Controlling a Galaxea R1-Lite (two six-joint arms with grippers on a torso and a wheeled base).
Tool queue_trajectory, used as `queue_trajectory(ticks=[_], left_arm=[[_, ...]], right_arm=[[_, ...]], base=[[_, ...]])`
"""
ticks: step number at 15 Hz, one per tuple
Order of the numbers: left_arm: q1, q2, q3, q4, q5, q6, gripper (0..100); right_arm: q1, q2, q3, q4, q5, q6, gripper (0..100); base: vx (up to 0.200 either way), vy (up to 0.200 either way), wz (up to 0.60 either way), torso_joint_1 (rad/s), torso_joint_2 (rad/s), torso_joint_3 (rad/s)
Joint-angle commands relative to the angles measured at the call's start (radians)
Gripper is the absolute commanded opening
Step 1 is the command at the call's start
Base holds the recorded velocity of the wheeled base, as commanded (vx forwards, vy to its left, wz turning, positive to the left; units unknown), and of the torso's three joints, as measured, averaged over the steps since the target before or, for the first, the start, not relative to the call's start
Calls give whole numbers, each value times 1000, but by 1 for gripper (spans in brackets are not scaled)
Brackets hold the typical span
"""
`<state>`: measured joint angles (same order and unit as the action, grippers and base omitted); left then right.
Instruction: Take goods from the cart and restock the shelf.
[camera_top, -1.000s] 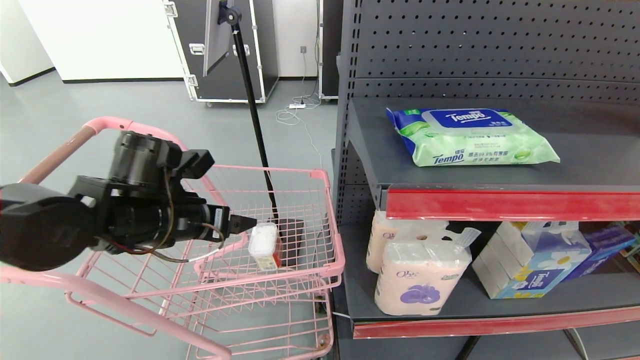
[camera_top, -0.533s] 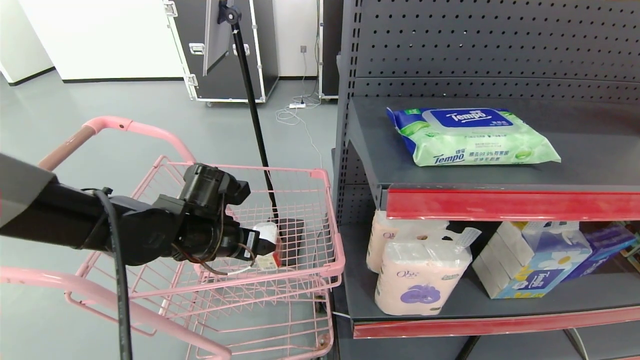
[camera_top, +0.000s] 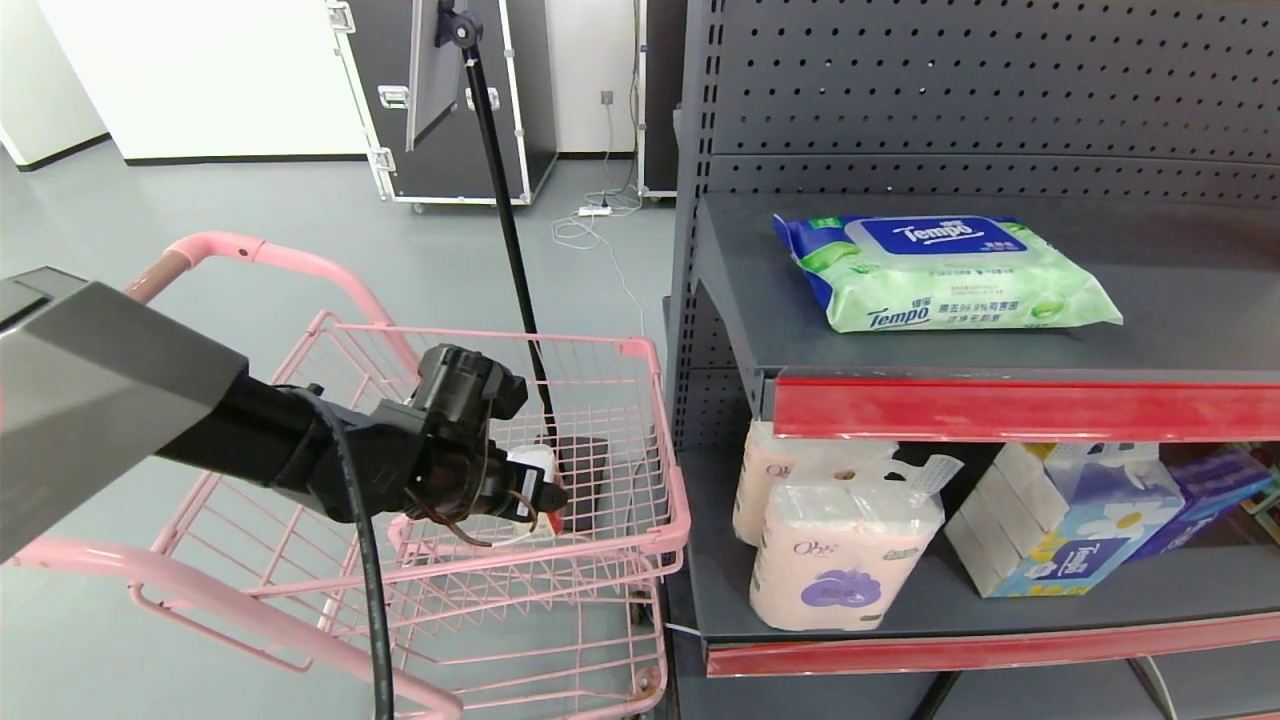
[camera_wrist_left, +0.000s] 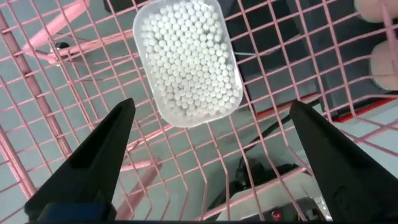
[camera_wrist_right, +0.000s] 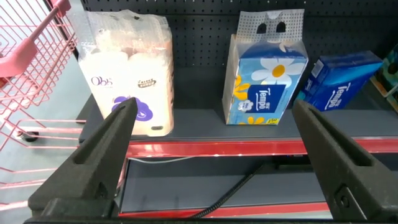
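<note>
Left wrist view: left gripper (camera_wrist_left: 211, 104), jaws apart, above clear plastic box of white beads (camera_wrist_left: 188, 62) in pink wire cart (camera_top: 640, 346); right gripper (camera_wrist_right: 214, 104) also has jaws apart.

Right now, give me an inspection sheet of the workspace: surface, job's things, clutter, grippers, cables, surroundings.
Surface: dark grey metal shelf with red front rails, two boards in view.
Job's things: clear plastic box of white beads lies on the floor of the pink wire cart. A green-and-blue wet-wipe pack lies flat on the upper board. A white toilet-roll pack and a blue tissue pack stand on the lower board.
Clutter: nothing seen.
Grippers: left gripper open inside the cart, box below its fingers, not gripped. Right gripper open, facing the lower board.
Cables: black cable along the left arm; white cables on the floor.
Surroundings: grey floor, black flight case, black stand pole.
</note>
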<state>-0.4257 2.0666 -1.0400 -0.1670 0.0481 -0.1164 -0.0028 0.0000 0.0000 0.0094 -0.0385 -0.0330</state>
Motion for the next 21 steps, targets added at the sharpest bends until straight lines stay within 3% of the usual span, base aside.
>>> queue_trajectory(ticks=[1,15,21], left_arm=[[-1,41,-23,0,3,0,100],[1,182,-167,6,19,-9,100],[4,194,-164,6,26,-8,100]], right_arm=[[0,2,0,0,0,-1,100],[1,2,0,0,0,-1,100],[0,2,0,0,0,-1,100]], base=[[0,0,0,0,0,0],[0,0,0,0,0,0],[0,0,0,0,0,0]])
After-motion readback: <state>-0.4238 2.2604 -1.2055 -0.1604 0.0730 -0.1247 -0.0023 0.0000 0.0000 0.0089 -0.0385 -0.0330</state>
